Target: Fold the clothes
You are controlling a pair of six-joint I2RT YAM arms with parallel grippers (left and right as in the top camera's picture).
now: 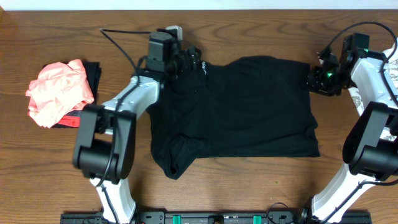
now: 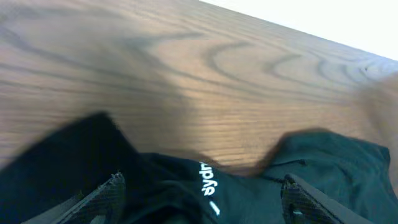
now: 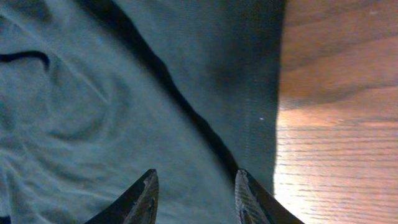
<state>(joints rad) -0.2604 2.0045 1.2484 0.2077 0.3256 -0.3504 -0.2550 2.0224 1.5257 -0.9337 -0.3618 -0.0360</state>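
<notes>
Black garment (image 1: 249, 106) lies spread on table (image 1: 50, 162), its folding seemingly barely begun. Left hand (image 2: 203, 182) is wide open, empty, with the logo edge beneath. Right hand (image 3: 196, 175) is half-open over the hem, gripping nothing. Pink garment (image 1: 59, 90) sits crumpled to the left of the left arm.

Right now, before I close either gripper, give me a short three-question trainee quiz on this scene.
1. True or false: the crumpled coral-pink fabric garment lies on top of the large black fabric garment.
2. Which wrist view shows the small white logo print? A left; B right.
3. Fill in: the right gripper hovers at the black garment's hem, beside bare ___.
Key: 1 false; 2 A; 3 wooden table.
</notes>
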